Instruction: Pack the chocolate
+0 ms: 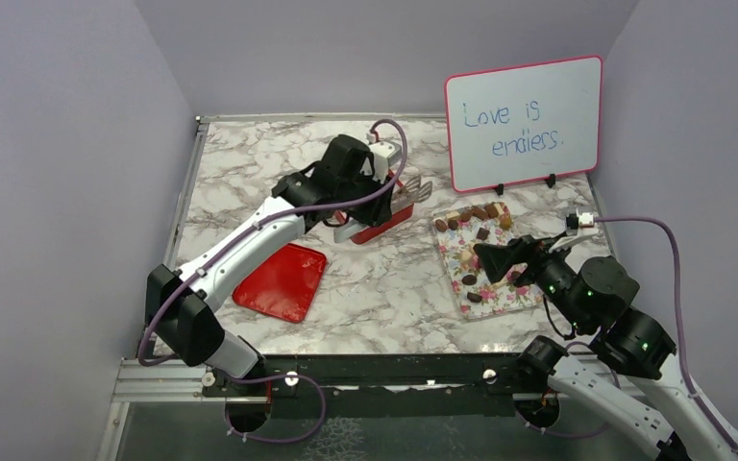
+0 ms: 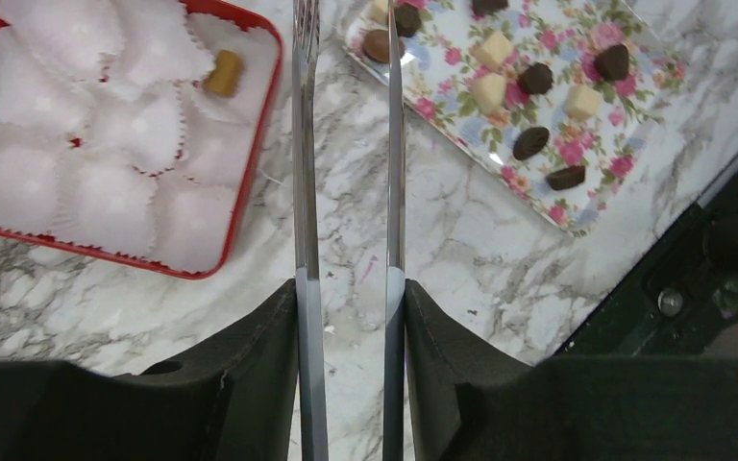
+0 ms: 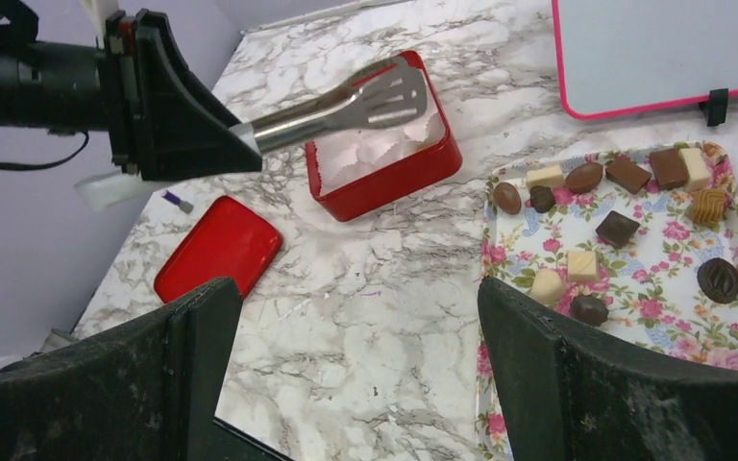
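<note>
One piece: a light brown chocolate [image 2: 223,73] sits in the red box [image 2: 259,154], upper left.
Other chocolates [image 2: 536,79]: on the flowery tray [image 2: 591,144], upper right.
Left gripper [image 2: 349,288]: pinching the tongs [image 2: 305,144], which hold nothing.
Right gripper [image 3: 356,298]: jaws wide, empty.
Next: we think our tongs must reach the tray and softly pinch another piece.

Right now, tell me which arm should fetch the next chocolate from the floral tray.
Left, probably: the left gripper holds the tongs, tips near the red box and tray. The right gripper hangs open by the tray, but its wide fingers suit tiny chocolate poorly.
</note>
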Controlling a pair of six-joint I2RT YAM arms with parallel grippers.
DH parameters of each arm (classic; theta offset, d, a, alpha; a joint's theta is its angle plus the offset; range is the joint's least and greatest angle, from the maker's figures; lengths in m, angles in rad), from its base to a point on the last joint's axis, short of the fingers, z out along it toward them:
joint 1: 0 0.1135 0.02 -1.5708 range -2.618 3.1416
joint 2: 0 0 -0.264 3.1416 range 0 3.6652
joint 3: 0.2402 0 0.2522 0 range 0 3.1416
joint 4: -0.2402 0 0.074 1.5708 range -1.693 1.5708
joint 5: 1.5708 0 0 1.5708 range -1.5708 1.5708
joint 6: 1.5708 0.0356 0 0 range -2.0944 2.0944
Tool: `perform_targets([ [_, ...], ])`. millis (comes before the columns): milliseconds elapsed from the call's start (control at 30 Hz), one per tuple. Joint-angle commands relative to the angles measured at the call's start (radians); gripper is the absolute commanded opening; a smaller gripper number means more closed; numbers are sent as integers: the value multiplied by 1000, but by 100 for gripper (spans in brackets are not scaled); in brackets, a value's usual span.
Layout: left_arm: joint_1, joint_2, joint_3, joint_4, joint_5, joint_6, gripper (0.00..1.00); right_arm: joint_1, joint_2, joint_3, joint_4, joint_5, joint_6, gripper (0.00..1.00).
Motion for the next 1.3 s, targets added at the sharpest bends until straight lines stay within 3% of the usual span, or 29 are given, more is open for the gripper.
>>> perform_targets([
  [0,-102,-70,-31,35,5,24,41,-4,7,38,-21,42,-4,99],
  [433,-294,-129,-223,138,-27,-34,41,-4,-60,56,-59,126,31,97],
  [767,-464,-79,-285,214,-11,43,40,-4,-74,68,-75,149,49,97],
  [1267,-496,52,-282,269,7,93,41,-4,-88,69,-76,161,53,97],
])
